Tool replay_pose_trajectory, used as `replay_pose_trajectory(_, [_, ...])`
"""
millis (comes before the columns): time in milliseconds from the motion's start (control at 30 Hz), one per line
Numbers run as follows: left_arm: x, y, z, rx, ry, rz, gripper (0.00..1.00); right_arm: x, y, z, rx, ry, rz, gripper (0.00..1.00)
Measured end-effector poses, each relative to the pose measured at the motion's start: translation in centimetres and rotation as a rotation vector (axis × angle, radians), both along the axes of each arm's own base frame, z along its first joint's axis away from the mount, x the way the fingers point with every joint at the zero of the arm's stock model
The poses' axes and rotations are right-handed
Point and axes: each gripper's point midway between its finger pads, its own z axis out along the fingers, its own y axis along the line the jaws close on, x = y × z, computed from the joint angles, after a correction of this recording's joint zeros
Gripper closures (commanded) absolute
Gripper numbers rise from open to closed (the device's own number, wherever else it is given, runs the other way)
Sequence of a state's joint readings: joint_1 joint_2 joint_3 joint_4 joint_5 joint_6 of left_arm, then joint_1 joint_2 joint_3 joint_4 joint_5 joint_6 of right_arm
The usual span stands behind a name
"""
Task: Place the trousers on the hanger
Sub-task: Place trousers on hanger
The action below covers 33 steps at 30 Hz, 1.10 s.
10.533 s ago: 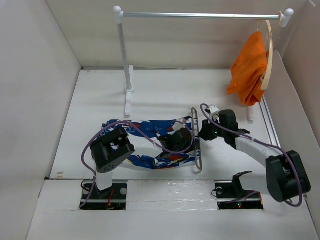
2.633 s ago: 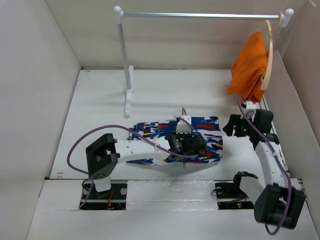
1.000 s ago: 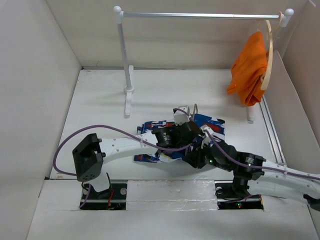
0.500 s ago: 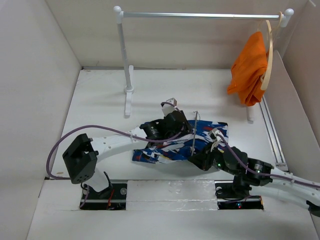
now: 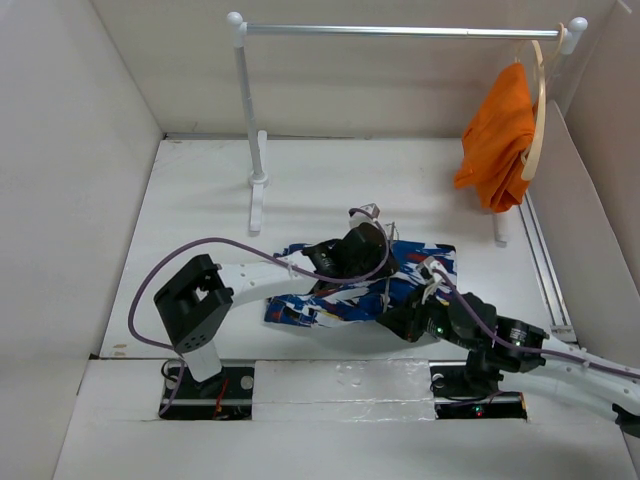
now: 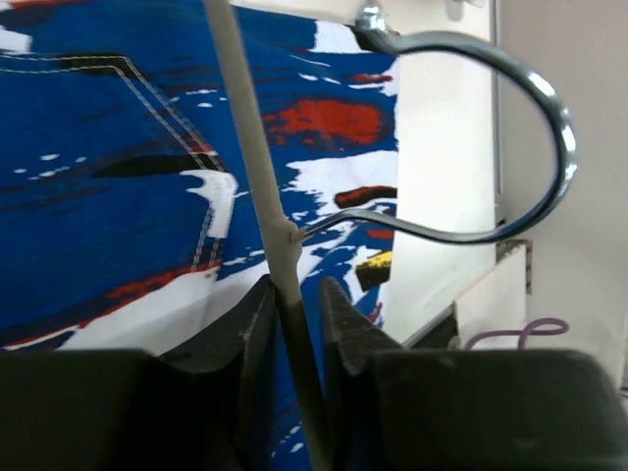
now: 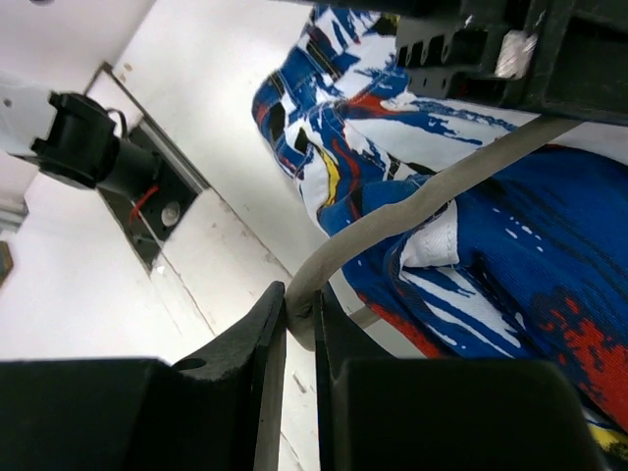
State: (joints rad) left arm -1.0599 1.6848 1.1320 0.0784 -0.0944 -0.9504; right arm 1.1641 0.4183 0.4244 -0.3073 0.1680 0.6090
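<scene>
The trousers (image 5: 340, 292) hang folded over the hanger, dark blue with red, white and yellow streaks; they also fill the left wrist view (image 6: 118, 157) and the right wrist view (image 7: 510, 226). The grey wire hanger (image 5: 386, 280) holds them up, its hook (image 6: 535, 118) past the cloth's edge. My left gripper (image 5: 368, 245) (image 6: 294, 294) straddles the hanger's neck just below the twist. One finger touches the wire and a sliver of gap shows on the other side. My right gripper (image 5: 400, 318) (image 7: 299, 304) is shut on the hanger's rounded corner (image 7: 324, 265) at the near edge of the trousers.
A clothes rail (image 5: 400, 30) spans the back on a white post (image 5: 245, 120) with a foot (image 5: 258, 205). An orange garment (image 5: 497, 135) hangs on a wooden hanger (image 5: 540, 100) at its right end. White walls close in the table on both sides.
The left gripper let go, shifted along the hanger toward its hook, and now sits narrowed around the neck. The right gripper closed on the hanger's corner and has stayed there.
</scene>
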Motion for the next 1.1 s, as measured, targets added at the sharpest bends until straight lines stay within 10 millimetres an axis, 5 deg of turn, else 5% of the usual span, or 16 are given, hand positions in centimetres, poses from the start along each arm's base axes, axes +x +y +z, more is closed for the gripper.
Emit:
replay_pose_trajectory(67, [-0.1, -0.6, 0.1, -0.020, 0.011, -0.013, 1.00, -0.1, 0.0, -0.4, -0.012, 0.004, 0.007, 1.00])
replay_pose_trajectory(167, [-0.3, -1.2, -0.1, -0.016, 0.021, -0.021, 1.00, -0.2, -0.1, -1.4, -0.046, 0.011, 0.019, 0.78])
replay_pose_trajectory(200, [-0.3, -1.3, -0.3, -0.012, 0.023, -0.021, 1.00, -0.3, -0.3, -1.6, -0.056, 0.016, 0.019, 0.41])
replay_pose_trajectory(400, [0.2, -0.3, -0.9, 0.046, -0.005, 0.006, 1.00, -0.6, -1.9, -1.5, -0.106, 0.068, -0.023, 0.16])
replay_pose_trajectory(600, [0.1, 0.0, 0.3, 0.046, -0.045, 0.041, 1.00, 0.6, -1.4, 2.7, -0.042, 0.036, -0.073, 0.10])
replay_pose_trajectory(767, [-0.2, 0.1, 0.4, 0.054, -0.050, 0.054, 1.00, 2.1, 0.3, 1.3, -0.090, 0.070, -0.101, 0.12])
replay_pose_trajectory(933, [-0.2, 0.4, 0.7, 0.052, -0.047, 0.070, 1.00, 2.7, 0.8, -0.4, -0.132, 0.114, -0.136, 0.24])
replay_pose_trajectory(1100, [-0.3, 0.8, 2.3, 0.024, -0.054, 0.079, 1.00, 3.5, 0.9, 0.0, -0.067, 0.108, -0.189, 0.50])
